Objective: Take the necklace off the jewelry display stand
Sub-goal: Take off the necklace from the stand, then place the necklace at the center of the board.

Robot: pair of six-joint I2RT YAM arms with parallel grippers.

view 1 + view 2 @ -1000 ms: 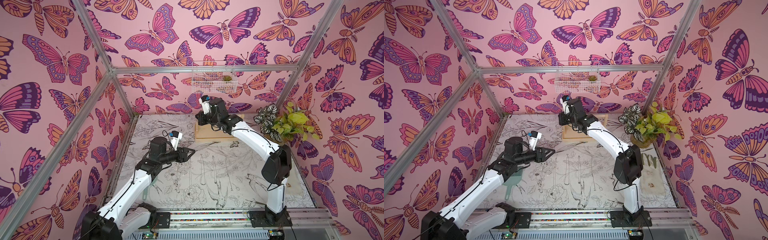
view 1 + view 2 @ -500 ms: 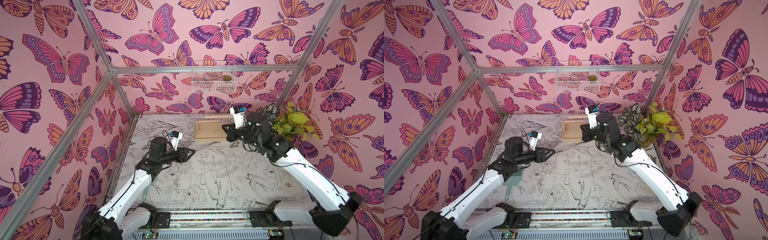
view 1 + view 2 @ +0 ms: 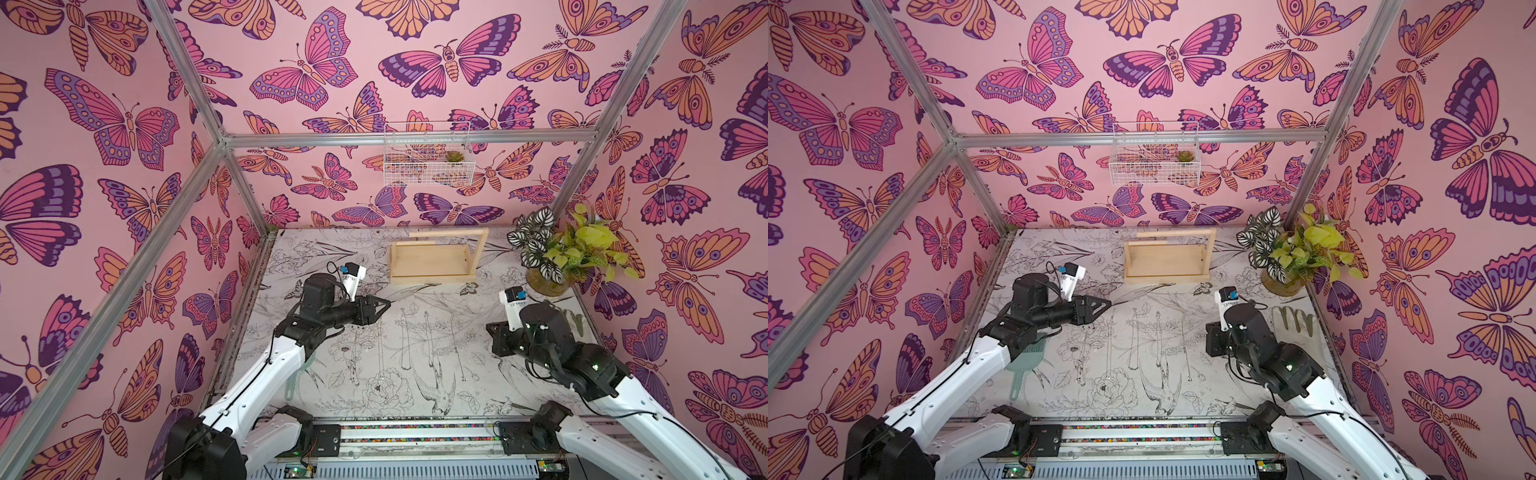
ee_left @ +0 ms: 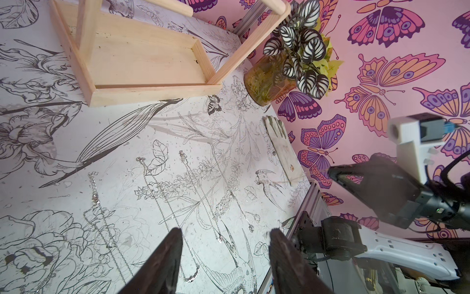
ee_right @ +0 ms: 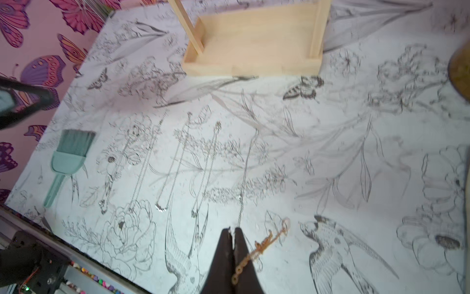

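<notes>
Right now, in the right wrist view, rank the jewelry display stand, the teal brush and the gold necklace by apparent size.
1. jewelry display stand, largest
2. teal brush
3. gold necklace, smallest, though it hangs near the camera, which inflates it

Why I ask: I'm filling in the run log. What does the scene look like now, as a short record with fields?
stand: jewelry display stand at the far side of the table, crossbar bare
right gripper: shut on the necklace, above the table, apart from the stand
necklace: gold-toned chain dangling from the right gripper
left gripper: open, empty, above the table
also on table: several silver chains laid in a row
task status: necklace looks off the stand, not yet set down
</notes>
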